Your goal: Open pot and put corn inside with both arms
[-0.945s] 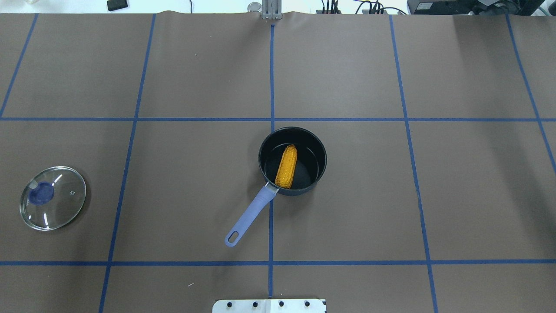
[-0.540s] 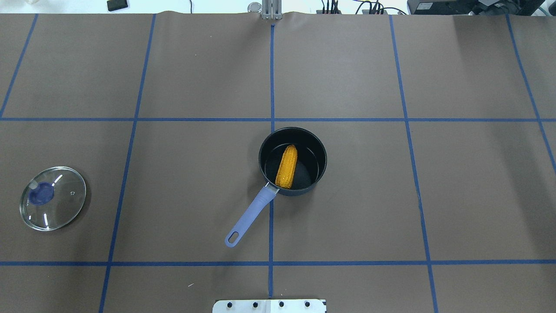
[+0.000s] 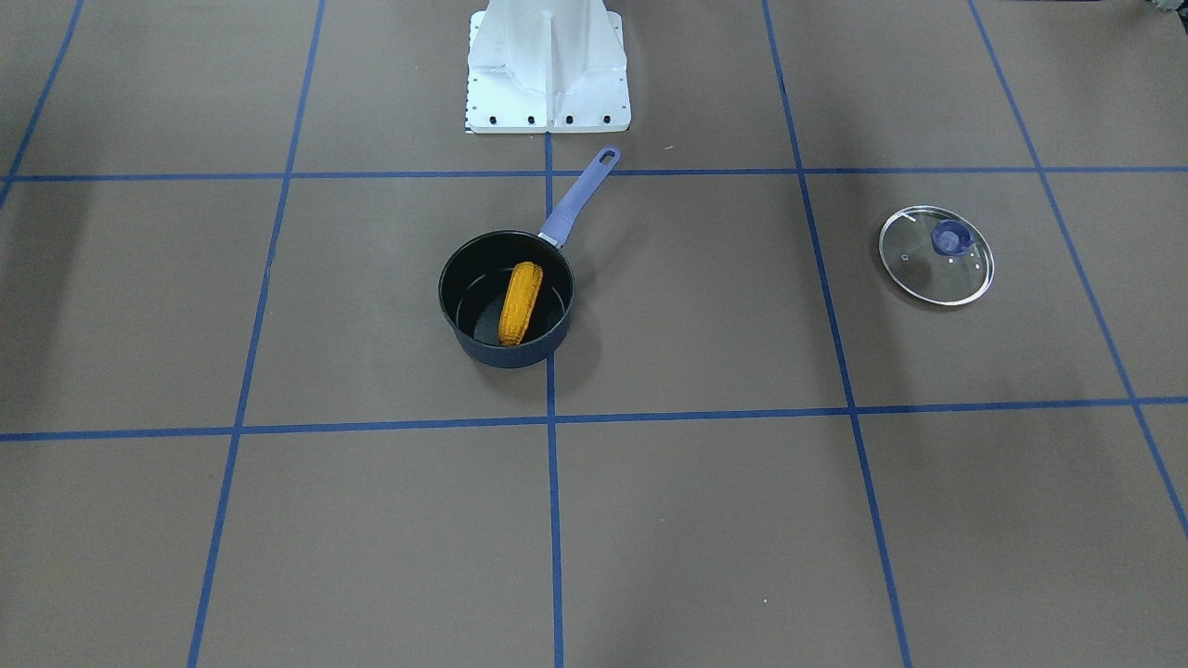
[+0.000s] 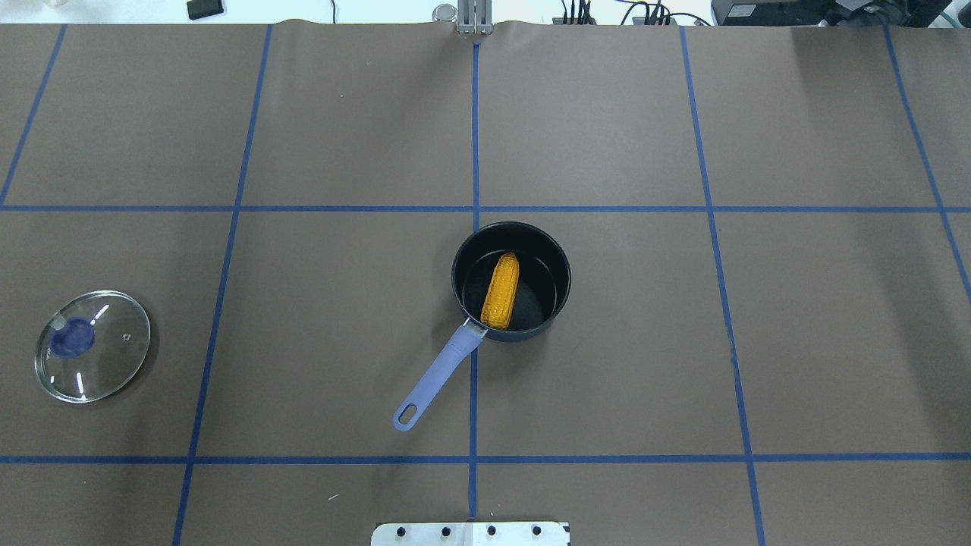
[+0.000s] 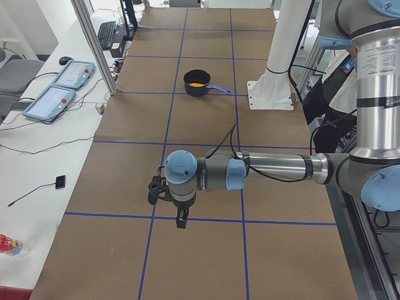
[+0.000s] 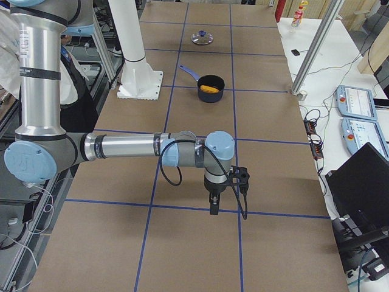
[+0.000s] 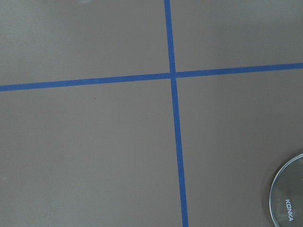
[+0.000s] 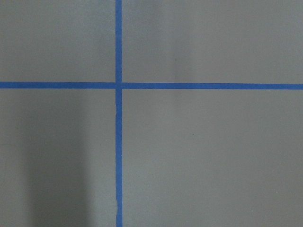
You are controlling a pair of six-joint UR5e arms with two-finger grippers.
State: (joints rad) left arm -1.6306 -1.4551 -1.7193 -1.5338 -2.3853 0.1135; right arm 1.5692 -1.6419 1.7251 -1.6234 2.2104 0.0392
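Overhead exterior: corn [image 4: 501,291] is seen inside the uncovered pot [image 4: 563,282], so left gripper [image 5: 181,222] and right gripper [image 6: 213,209], their opening not tellable, are best parked clear.

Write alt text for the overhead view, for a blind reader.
A yellow corn cob lies inside an open dark saucepan at the middle of a brown table gridded with blue tape, its purple handle pointing lower-left. The glass lid lies flat far to the left.
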